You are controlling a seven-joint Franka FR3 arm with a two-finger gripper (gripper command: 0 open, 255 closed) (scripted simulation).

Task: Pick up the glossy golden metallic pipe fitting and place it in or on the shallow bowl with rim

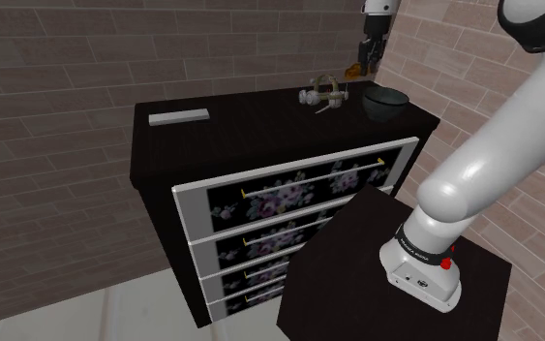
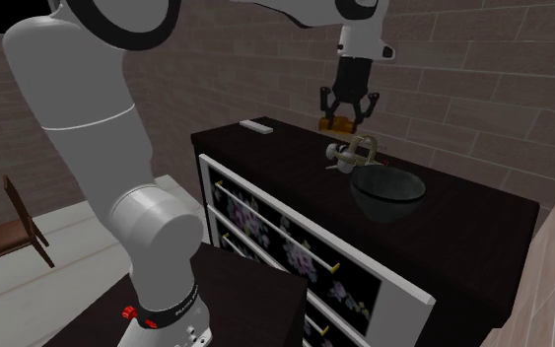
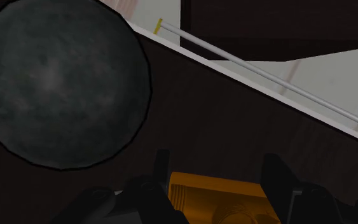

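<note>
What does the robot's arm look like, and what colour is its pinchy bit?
The arm is fat, round and white, with dark joints and a small red button near its base. Its tool is all black, with two fingers.

Scene dim overall; light flat and diffuse. White arm (image 2: pixel 78 89) carries soft highlights on its upper curves, greying underneath. Dresser top (image 1: pixel 260 121) reads near black, cast shadows barely separable. Bowl (image 3: pixel 56 83) shows a dull mottled sheen; fitting (image 3: pixel 212 194) reads saturated orange-gold.
</note>
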